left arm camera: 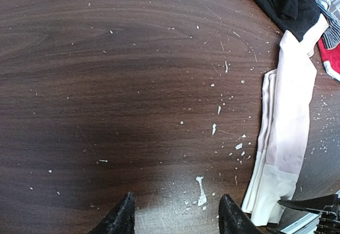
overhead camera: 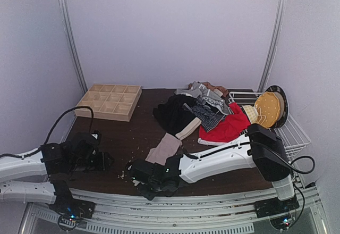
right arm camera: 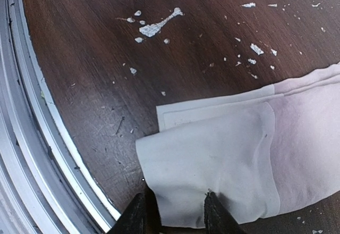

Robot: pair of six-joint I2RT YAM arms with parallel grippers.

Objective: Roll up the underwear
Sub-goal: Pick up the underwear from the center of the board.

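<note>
Top view: pink-beige brief lies near the table's front edge, folded into a strip. Long axis runs near-left to far-right, far end pointing at the black brief and red brief. Right gripper is at its near end; left gripper is apart, to the left.

Left wrist: fingers spread wide w/ nothing between; strip at right, far end touching the black brief.

Right wrist: the strip's end is folded over, w/ its edge between partly parted fingers; can't tell if it's gripped.
</note>
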